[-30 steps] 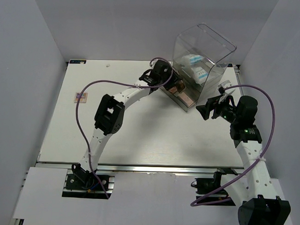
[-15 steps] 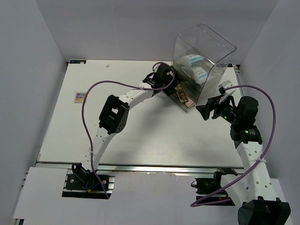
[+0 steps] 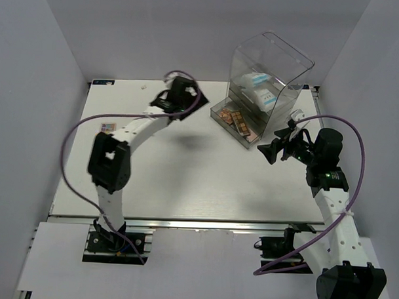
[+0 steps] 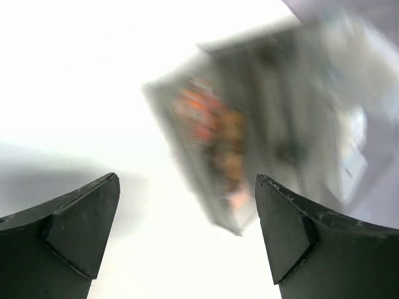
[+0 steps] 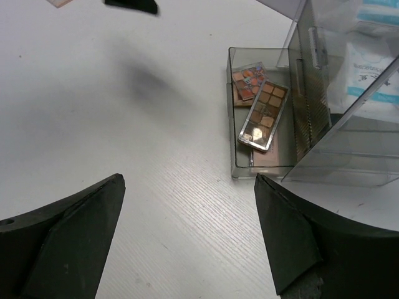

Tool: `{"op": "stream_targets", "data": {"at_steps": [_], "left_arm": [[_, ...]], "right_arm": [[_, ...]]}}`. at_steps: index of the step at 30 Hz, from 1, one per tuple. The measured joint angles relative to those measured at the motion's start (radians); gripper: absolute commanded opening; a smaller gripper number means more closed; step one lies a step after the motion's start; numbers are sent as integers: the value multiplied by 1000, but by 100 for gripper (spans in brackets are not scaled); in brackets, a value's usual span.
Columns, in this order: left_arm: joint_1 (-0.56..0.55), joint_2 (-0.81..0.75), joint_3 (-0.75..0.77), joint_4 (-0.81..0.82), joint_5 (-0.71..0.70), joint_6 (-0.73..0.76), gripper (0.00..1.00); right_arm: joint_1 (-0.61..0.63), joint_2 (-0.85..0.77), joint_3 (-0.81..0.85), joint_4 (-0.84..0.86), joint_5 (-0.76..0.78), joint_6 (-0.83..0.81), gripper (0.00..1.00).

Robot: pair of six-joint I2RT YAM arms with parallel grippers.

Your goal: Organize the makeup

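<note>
Two palettes point(image 5: 263, 115) (brown, orange pans) in drawer point(image 5: 240, 140) | left fingers point(image 4: 75, 230) spread | right fingers point(image 5: 62, 240) spread

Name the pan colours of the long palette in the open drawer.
Long palette: browns and tans; best in right wrist view.

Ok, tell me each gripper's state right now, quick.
Left gripper: open, holding nothing.
Right gripper: open, holding nothing.
</note>
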Motion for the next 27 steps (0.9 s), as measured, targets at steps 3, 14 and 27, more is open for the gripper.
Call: {"op": "stream_targets", "data": {"at_steps": [3,14,27], "left_arm": [[160,-188,-195,-11,-29,28,98],[630,-235,-357,-275,-188,81,98],[739,0,-184,-370,-142,-18,98]], "right_arm": [[0,6,-1,-5,-27,-8,89],[0,61,-12,-6,-67,3,83],[0,63,-19,-5,-66,4,84]]}}
